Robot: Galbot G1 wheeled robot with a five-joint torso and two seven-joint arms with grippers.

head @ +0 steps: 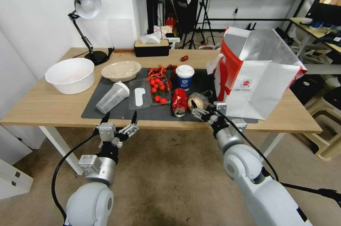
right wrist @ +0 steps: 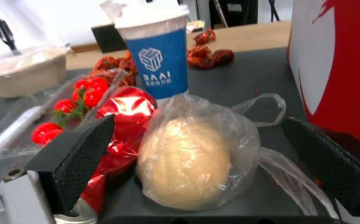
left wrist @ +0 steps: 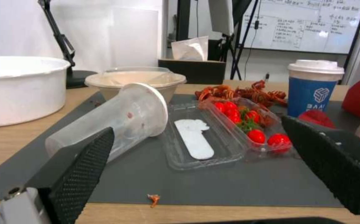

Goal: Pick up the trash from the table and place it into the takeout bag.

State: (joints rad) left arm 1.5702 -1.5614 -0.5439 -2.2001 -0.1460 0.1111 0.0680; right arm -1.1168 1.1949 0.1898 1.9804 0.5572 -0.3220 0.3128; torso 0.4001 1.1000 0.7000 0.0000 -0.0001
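Observation:
The trash lies on the dark mat [head: 149, 112] of the table [head: 46, 105]. It includes a crushed red can [head: 179, 101], a blue-and-white paper cup [head: 185, 76], a beige ball in clear plastic [head: 197, 101], a clear lidded cup [head: 113, 97] on its side and a beige shallow bowl [head: 121, 70]. The takeout bag [head: 261, 77] stands open at the right. My right gripper [head: 209, 109] is open at the ball [right wrist: 188, 158], one finger on each side; the can [right wrist: 126, 124] lies beside it. My left gripper [head: 120, 115] hangs open at the table's front edge, facing the clear cup [left wrist: 113, 121].
An open clear clamshell [head: 147, 94] holds cherry tomatoes, with red crayfish shells [head: 158, 71] behind it. A big white bowl [head: 70, 75], a desk lamp [head: 85, 6] and a tissue box [head: 151, 47] stand at the table's left and back. A stool [head: 328, 112] stands right of the table.

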